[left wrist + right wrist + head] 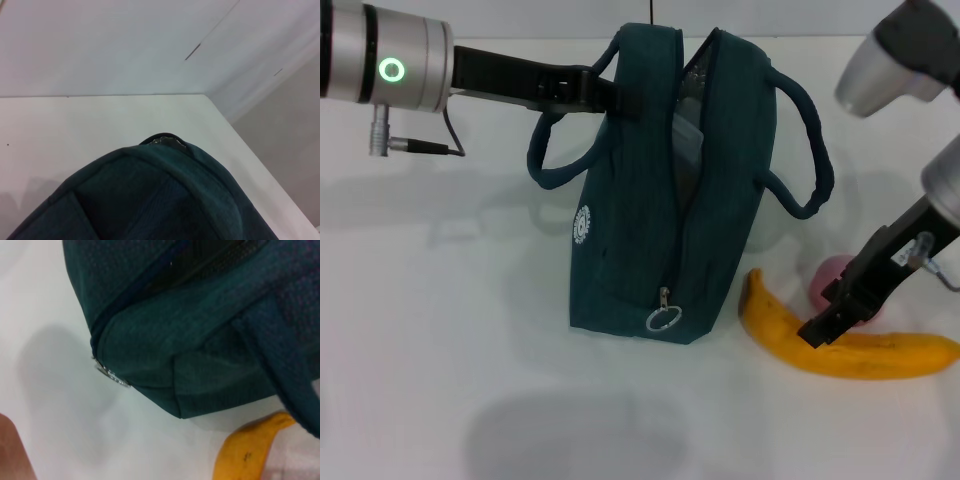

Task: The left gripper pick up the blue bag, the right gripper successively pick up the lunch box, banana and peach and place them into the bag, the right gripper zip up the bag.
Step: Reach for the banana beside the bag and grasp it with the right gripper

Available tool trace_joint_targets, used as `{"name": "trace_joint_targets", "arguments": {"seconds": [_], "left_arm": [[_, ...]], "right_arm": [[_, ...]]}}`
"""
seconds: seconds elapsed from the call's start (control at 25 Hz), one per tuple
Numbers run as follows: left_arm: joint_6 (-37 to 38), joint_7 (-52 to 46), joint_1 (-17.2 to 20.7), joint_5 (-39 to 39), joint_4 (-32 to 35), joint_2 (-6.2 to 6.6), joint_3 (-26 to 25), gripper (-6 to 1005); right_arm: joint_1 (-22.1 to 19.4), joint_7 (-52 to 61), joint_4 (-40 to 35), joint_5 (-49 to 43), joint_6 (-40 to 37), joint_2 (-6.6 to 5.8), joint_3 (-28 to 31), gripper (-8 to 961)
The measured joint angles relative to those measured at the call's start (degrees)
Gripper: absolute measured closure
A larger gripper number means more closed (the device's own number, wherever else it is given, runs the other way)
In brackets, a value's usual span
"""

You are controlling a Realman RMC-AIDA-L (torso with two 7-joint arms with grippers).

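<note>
Teal fabric bag (650, 200) stands upright mid-table (440, 330), top zipper gaping, ring pull (662, 318) low at its 6 o'clock end. Left tool (605, 92) clamps the bag's top edge at 11 o'clock. Right tool (823, 330) sits on the banana (860, 352) at 4 o'clock; how far it is spread I cannot tell. Peach (832, 275) lies just behind.

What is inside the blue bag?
Through the open top of the blue bag something clear and pale shows, likely the lunch box. The bag's walls cover most of it, so nothing more can be seen.
</note>
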Motion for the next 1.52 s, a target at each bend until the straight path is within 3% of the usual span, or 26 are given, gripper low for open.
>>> {"name": "trace_joint_targets", "arguments": {"seconds": [0.52,1.52], "left_arm": [[-0.1,0.2,0.0,0.0,0.0,0.11,0.0,949],[-0.2,0.4,0.1,0.0,0.0,0.11,0.0,949]], "right_arm": [[1.7,0.1,4.2,-2.3,6.0,0.39,-8.1,314],[2.3,0.2,7.4,-1.6,8.7,0.71,-12.5,321]]}}
